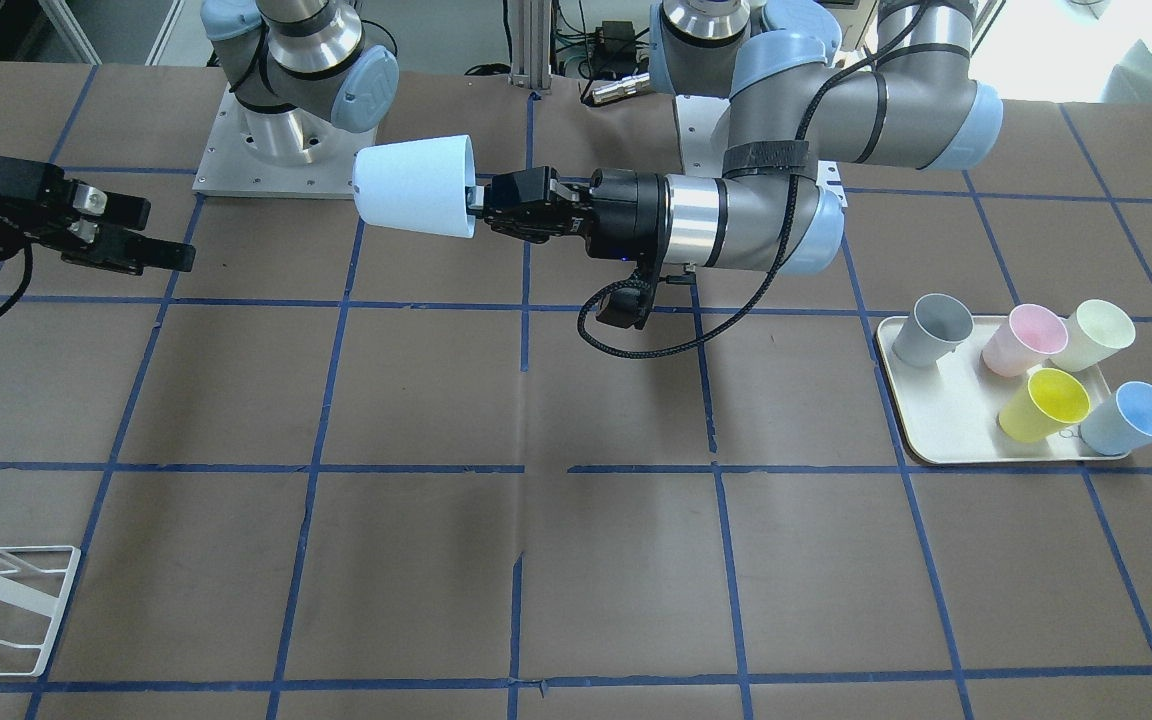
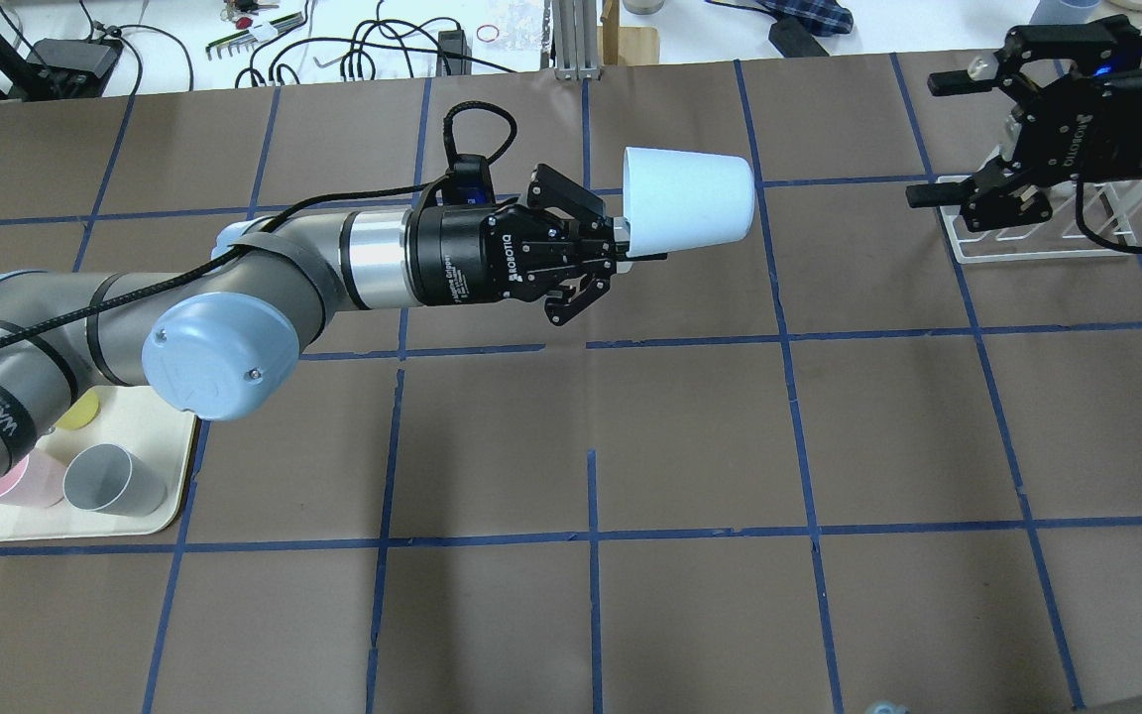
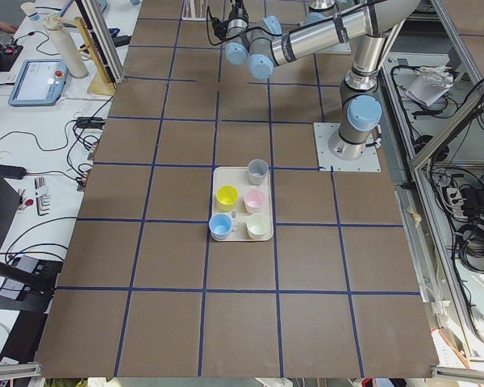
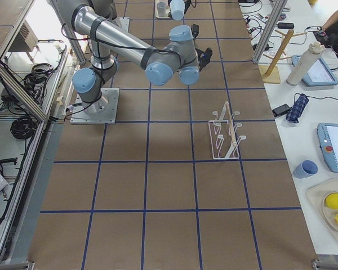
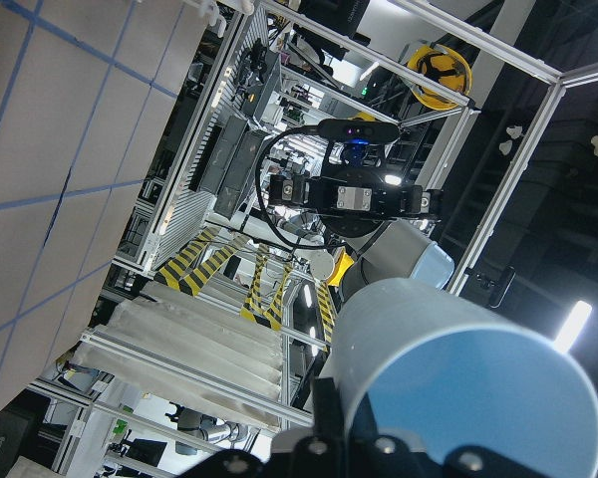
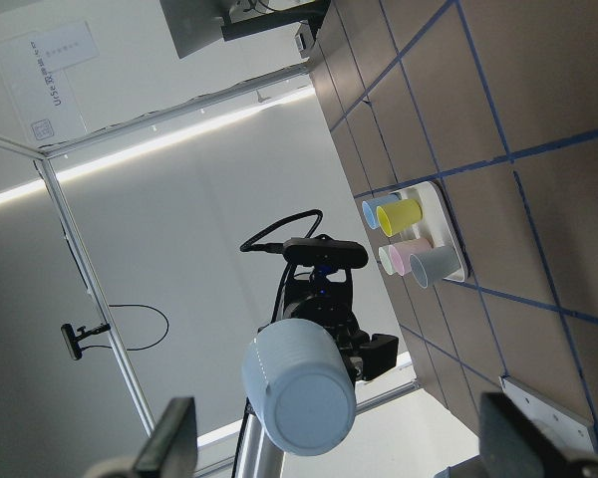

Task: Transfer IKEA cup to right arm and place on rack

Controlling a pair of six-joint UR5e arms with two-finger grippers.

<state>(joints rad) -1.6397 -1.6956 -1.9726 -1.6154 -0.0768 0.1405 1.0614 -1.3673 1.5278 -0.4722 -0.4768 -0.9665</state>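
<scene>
L jaws clamped on cup (image 1: 414, 187) rim; cup held sideways in air over desk (image 1: 576, 560), base twd R jaws. R jaws apart, facing cup, well apart from it. Rack (image 4: 225, 132) on desk, R side.

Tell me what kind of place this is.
Likely a robotics lab: left arm and right arm bolted to a tape-gridded table, aluminium framing, a teach pendant on the side bench.
</scene>
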